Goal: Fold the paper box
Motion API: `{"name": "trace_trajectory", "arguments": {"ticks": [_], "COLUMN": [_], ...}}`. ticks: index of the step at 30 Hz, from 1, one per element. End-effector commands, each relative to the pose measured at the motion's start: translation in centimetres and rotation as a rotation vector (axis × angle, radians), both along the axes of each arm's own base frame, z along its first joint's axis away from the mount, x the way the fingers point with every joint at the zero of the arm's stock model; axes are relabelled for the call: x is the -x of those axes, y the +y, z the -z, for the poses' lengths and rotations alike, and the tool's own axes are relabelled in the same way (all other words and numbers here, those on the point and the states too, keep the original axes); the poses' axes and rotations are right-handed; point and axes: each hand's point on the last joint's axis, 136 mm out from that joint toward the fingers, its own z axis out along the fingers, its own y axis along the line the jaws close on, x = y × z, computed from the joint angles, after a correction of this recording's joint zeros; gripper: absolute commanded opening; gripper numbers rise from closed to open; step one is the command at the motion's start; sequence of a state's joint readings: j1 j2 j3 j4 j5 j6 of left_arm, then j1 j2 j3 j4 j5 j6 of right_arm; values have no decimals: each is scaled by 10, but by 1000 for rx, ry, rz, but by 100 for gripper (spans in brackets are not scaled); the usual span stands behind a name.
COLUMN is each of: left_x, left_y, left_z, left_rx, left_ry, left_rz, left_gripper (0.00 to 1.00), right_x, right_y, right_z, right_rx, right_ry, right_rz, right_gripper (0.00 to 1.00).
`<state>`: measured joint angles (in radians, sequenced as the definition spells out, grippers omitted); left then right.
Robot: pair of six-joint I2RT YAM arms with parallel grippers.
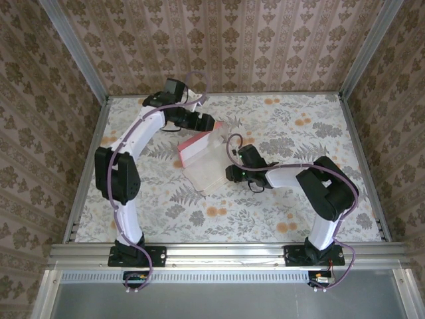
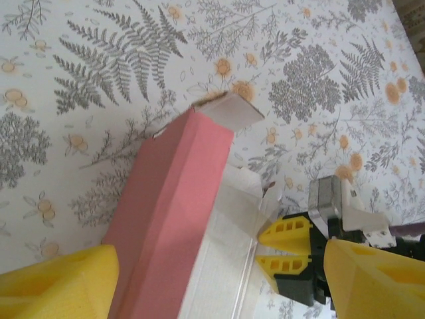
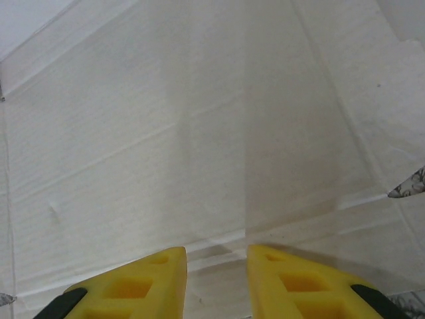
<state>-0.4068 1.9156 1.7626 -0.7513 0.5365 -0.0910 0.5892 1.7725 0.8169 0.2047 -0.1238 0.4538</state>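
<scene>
The paper box (image 1: 199, 158) lies partly folded mid-table, with a pink wall (image 2: 172, 219) standing up and a pale off-white panel (image 3: 199, 133) spread flat beside it. A small off-white tab (image 2: 232, 109) sticks out at the wall's far end. My left gripper (image 1: 208, 125) is open over the box's far side. Its yellow fingers (image 2: 56, 282) stand wide apart, one on each side of the pink wall. My right gripper (image 1: 232, 174) is at the panel's right edge, narrowly open. Its yellow fingertips (image 2: 287, 234) just reach that edge, and the card stretches ahead of them (image 3: 216, 256).
The table (image 1: 299, 212) has a floral cloth and is walled by patterned panels on three sides. A metal rail (image 1: 226, 251) runs along the near edge by the arm bases. Open cloth lies to the right and in front of the box.
</scene>
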Motion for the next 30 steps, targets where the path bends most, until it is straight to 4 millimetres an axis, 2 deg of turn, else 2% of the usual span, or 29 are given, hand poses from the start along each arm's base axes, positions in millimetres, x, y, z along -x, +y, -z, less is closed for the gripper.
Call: {"name": "trace_trajectory", "arguments": {"ticks": [1,6,10,16,18,19,24,28,30], "left_x": [7,22,29,38,43,55,95,135,154], "left_y": [4,13,17,10,9,-3,-18,-28,-33], "left_z": [-21,-27,-24,-22,-22,-23,-31,-25,-13], "left_rx": [-6,-2,-22,2,-6,-19,-85,-117,-142], "left_ry": [-88,-108,-98,-78,-80,-90,-178,-215,-226], "left_rz": [-39,-52,-47,-23,-13,20,84,134,151], "left_gripper": [80,80,80,80,79,78,76,76,76], "right_x": [18,38,61,97,104,104,98,80,69], "right_y": [-9,-19,-31,-46,-50,-50,-59,-80,-92], "right_z": [9,14,18,13,3,-10,-63,-98,-109], "right_rx": [41,98,124,128,117,100,60,0,-15], "right_ry": [50,76,108,142,126,98,-25,-90,-111], "right_rz": [36,31,17,-26,-32,-35,-30,40,73], "right_gripper": [32,32,31,30,30,31,32,34,35]}}
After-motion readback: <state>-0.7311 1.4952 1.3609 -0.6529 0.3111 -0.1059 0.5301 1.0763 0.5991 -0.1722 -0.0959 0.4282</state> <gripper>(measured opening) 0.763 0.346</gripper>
